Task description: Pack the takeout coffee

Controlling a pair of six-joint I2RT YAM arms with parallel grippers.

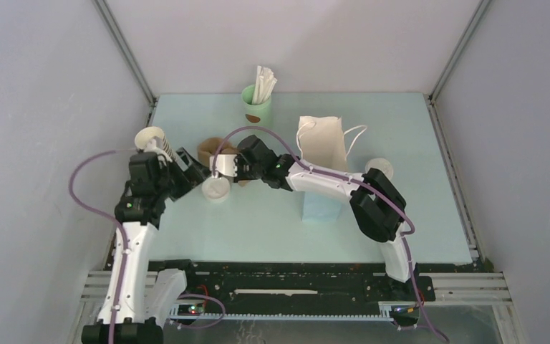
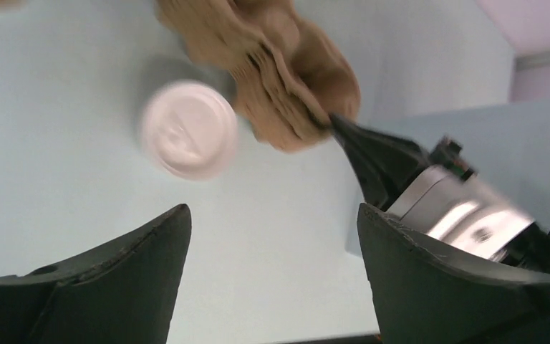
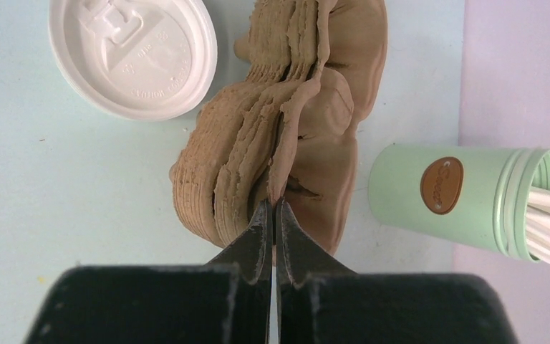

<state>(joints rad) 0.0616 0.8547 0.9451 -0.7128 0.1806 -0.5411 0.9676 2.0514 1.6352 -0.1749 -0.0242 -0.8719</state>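
Where the coffee cup (image 1: 215, 188) stands: on the table (image 1: 258, 229), left of centre, just beside the stack of brown cup carriers. From above, mostly its white lid (image 3: 132, 54) shows.
Left gripper (image 2: 273, 215): jaws wide apart with nothing between them, hovering near the cup on its left.
Right gripper (image 3: 272, 208): jaws closed, tips pinched on a fold of the stack of brown cup carriers, with its arm stretched across the middle of the table.
Bag (image 1: 321, 140): upright, right of centre, well apart from the cup. The right arm lies between the two.
Step in hand: probably the left gripper taking hold of the cup.
Approach: it centres the jaws around the cup before closing, so neither finger knocks it into the stack.
Grip: best on the paper wall below the lid, with the jaws level and the squeeze gentle. A pinch on the lid could pop it off, and a hard squeeze could buckle the paper.
Carry: upright and high enough to pass over the right arm, then straight down through the bag's mouth.
Risk: the cup tips if a finger catches the lid's rim.
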